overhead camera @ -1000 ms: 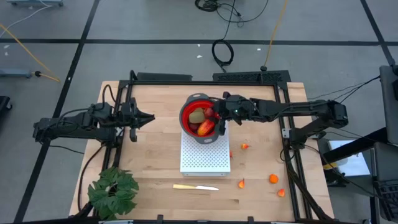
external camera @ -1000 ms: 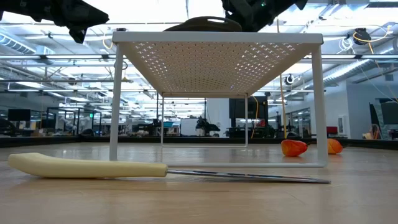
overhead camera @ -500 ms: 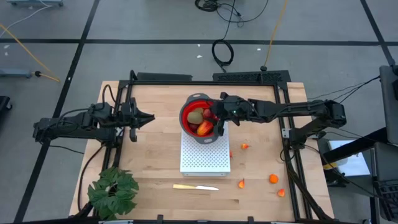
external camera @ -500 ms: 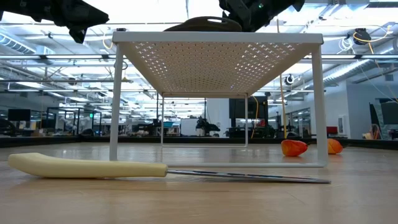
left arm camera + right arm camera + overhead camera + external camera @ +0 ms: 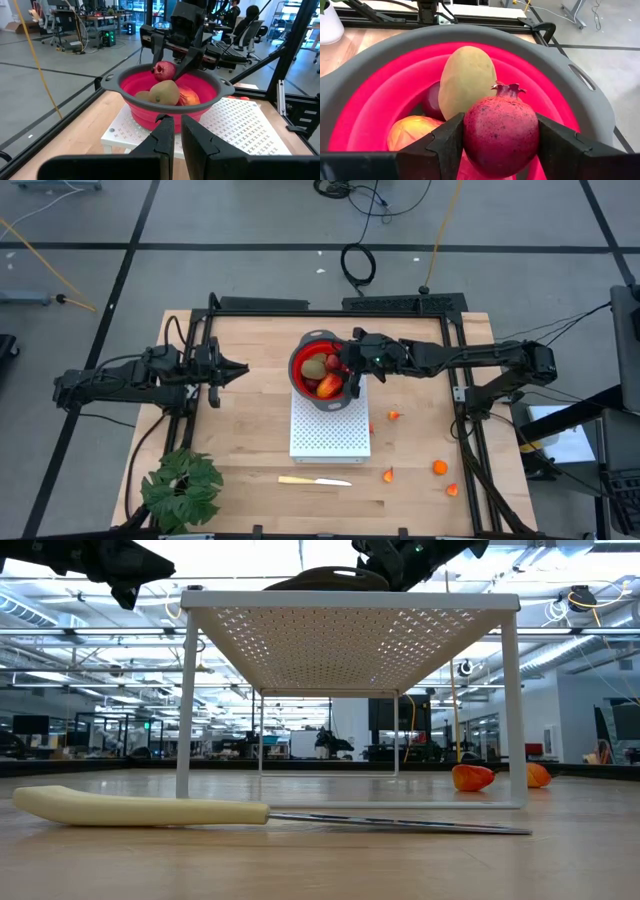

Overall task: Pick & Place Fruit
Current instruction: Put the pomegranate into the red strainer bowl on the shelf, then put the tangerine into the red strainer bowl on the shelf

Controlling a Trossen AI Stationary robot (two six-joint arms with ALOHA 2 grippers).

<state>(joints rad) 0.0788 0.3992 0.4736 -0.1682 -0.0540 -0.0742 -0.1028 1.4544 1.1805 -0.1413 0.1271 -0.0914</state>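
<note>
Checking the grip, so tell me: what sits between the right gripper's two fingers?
A dark red pomegranate, held over the red bowl; the right wrist view shows a finger against each side.

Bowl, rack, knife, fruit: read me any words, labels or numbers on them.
None can be read.
Bowl: plain.
Rack: only holes.
Knife: no marking shows.
Pomegranate in the right hand: no sticker.
Background screens: too small to read.

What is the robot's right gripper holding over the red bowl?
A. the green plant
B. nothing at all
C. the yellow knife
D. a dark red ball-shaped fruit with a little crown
D: the right gripper has its two fingers on either side of the dark red fruit, above the red bowl.
</note>
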